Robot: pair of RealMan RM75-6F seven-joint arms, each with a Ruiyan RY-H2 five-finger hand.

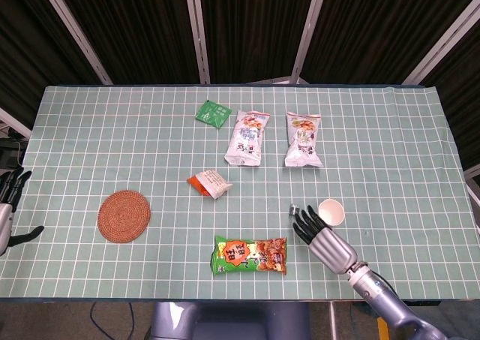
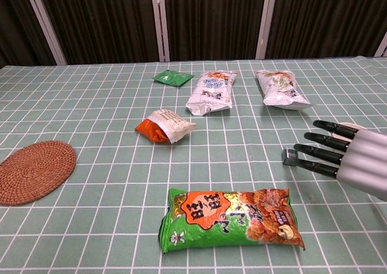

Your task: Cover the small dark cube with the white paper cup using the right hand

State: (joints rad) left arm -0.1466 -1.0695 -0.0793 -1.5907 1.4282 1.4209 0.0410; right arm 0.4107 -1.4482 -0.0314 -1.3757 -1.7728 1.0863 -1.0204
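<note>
The small dark cube (image 1: 292, 208) lies on the green checked tablecloth, just left of the upright white paper cup (image 1: 331, 211). My right hand (image 1: 321, 237) hovers in front of both, holding nothing, its fingers stretched out and apart, their tips beside the cube. In the chest view the right hand (image 2: 349, 156) reaches in from the right, its fingertips partly cover the cube (image 2: 288, 158), and it hides the cup. My left hand (image 1: 9, 205) stays at the table's far left edge, fingers spread and empty.
A green and orange snack bag (image 1: 250, 255) lies left of the right hand. Further off are an orange and white packet (image 1: 209, 182), a woven coaster (image 1: 124, 215), two white snack bags (image 1: 248, 137) (image 1: 303, 139) and a green sachet (image 1: 213, 113).
</note>
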